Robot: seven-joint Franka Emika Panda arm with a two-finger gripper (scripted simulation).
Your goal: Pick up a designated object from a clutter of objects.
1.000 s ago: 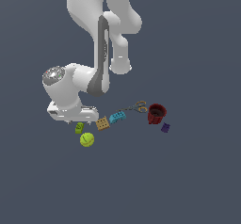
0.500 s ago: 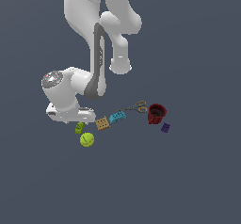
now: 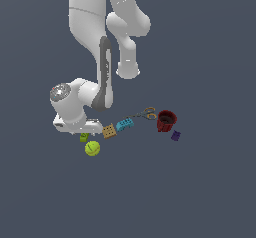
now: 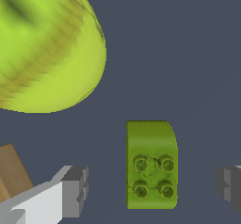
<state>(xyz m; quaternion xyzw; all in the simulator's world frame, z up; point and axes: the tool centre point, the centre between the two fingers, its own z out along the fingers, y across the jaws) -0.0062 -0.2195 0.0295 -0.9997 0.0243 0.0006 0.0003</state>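
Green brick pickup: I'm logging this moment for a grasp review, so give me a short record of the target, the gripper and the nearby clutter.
target: green brick, four studs showing, resting on the ground
gripper: gripper open, fingers on either side of the brick, not touching it
grasp status: not yet closed
nearest neighbour: yellow-green ball, apart from the brick
other clutter: tan waffle square, blue brick, scissors, dark red cup, purple block
brick in exterior view: mostly visible, only its upper edge hidden by the hand
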